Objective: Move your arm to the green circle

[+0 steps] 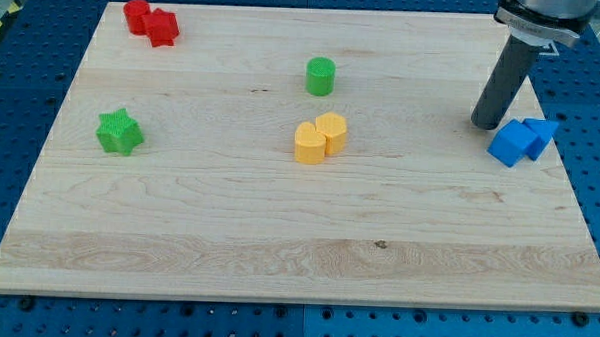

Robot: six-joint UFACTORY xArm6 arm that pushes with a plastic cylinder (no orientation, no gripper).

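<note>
There is no claw on this arm, so nothing is clenched, released or grasped; the arm ends in a dark rod, and my tip (489, 125) rests on the table (277, 248) near the view's right edge. It sits just to the left of two blue blocks (521, 141), close beside them; whether it touches the nearer one I cannot tell.

The green circle (321, 77), an upright green cylinder, stands alone in the upper middle of the table, well apart from my tip, towards the view's left and slightly higher. Below it, near but not touching, sit two yellow blocks (320, 138) pressed together. A green star (118, 132) lies far off at the view's left, and two red blocks (151, 22) sit together at the top left corner.

To do this well, I judge the tip should slide left and a little upward in a nearly straight line, since the wood between tip and cylinder looks bare. Pulling away leftward should leave the blue pair undisturbed. The line ought to stay above the yellow pair, so neither is clipped. The approach should slow near the cylinder and stop just beside it, because a light upright piece like this will probably skid if struck; the task asks only to reach it, not to push it
</note>
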